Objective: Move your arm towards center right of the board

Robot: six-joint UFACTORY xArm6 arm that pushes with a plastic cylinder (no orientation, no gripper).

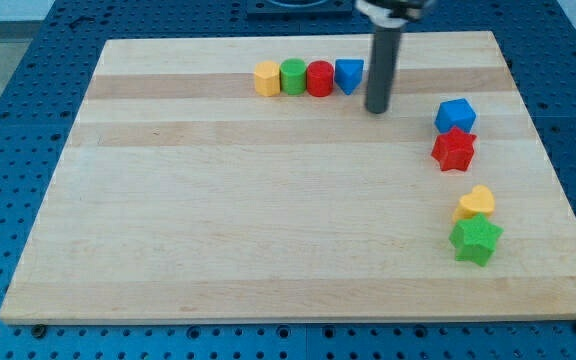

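You won't find any readable writing or brand marks on the blocks or the wooden surface (268, 220), which sits on a blue perforated base (8, 120). Your tool is a straight dark rod w/ no jaws, so nothing opens or closes and it holds nothing; my tip (377, 110) rests on the surface near the view's top, right of centre. It's just beside the blue block (348, 75) at the right end of a row, w/ a small gap between the rod and that block, so you can tell they don't touch. That row runs along the view's top: yellow block (266, 78), green cylinder (293, 77), red cylinder (320, 78), then the blue one, all touching or nearly so. Toward the view's right you see a blue cube-like block (456, 115) w/ a red star (454, 150) touching it just below; the tip is near these but apart, up and to their left. Lower right, a yellow heart (476, 203) sits against a green star (476, 240). The centre-right area lies between the two right-hand pairs, below-right of the tip.
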